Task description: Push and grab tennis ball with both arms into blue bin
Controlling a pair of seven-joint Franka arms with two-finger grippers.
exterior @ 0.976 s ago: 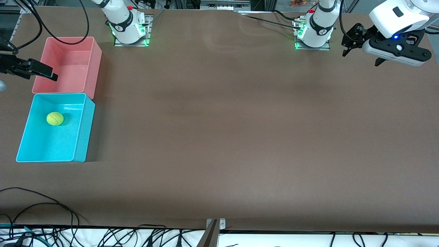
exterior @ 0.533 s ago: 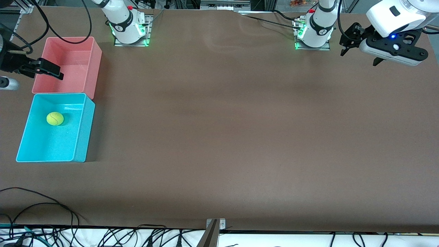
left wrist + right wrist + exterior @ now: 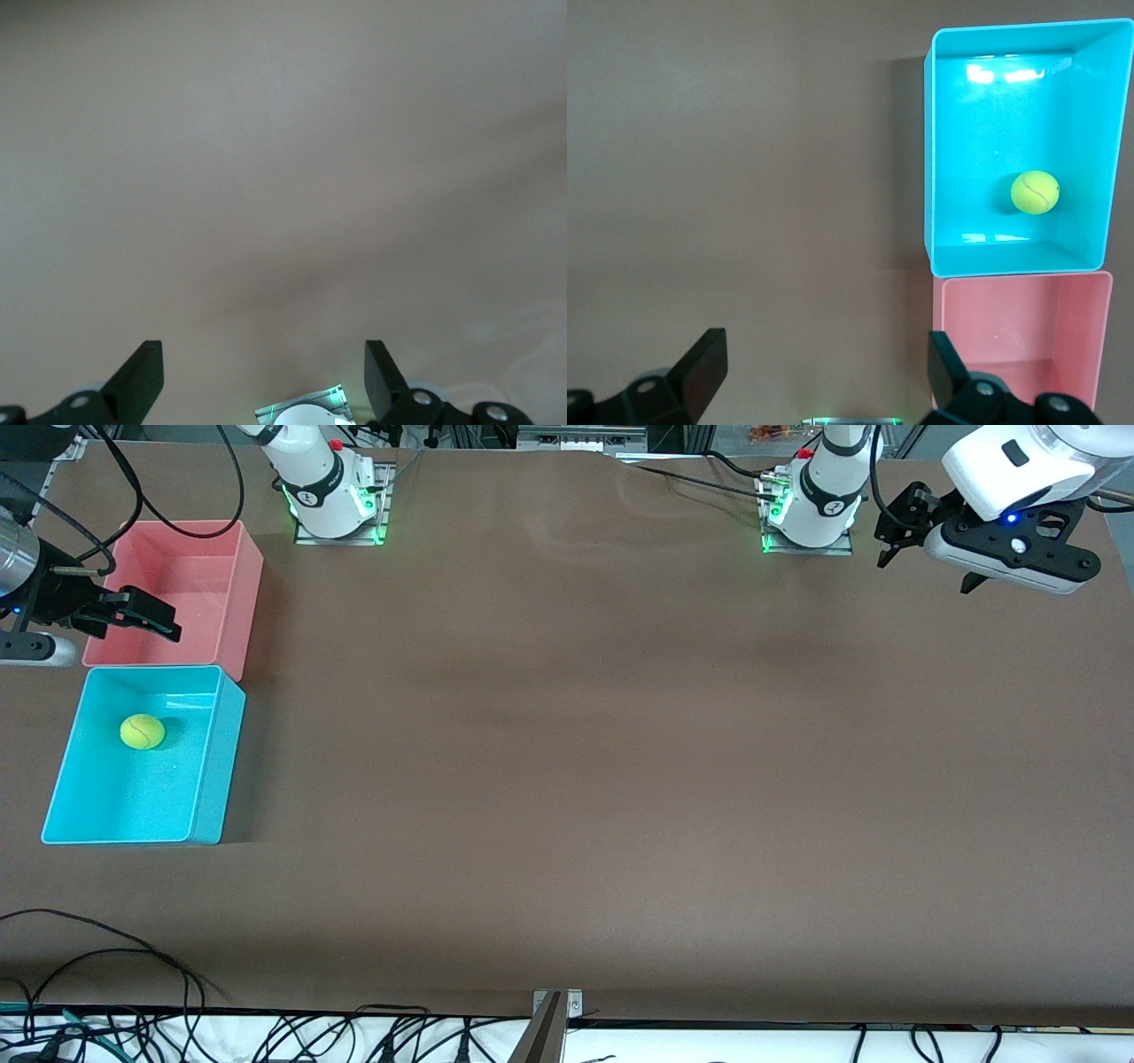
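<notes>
The tennis ball [image 3: 142,732] lies inside the blue bin [image 3: 223,762], at the right arm's end of the table. The right wrist view shows the tennis ball [image 3: 1035,192] resting on the floor of the blue bin [image 3: 930,159], touching no wall. My right gripper [image 3: 152,615] hangs in the air by the pink bin, open and empty. In its own view the right gripper [image 3: 824,372] has only table between its fingers. My left gripper [image 3: 886,536] is raised beside its arm's base, open; the left gripper [image 3: 261,376] holds nothing.
A pink bin [image 3: 239,593] stands against the blue bin, farther from the front camera, and the pink bin [image 3: 1010,336] is empty. The arm bases [image 3: 337,509] [image 3: 811,514] stand at the table's edge farthest from the camera. Cables [image 3: 106,957] trail along the nearest edge.
My right gripper has slid across the pink bin toward the left arm's end of the table. The left gripper has drifted slightly toward its base. The ball has stayed put.
</notes>
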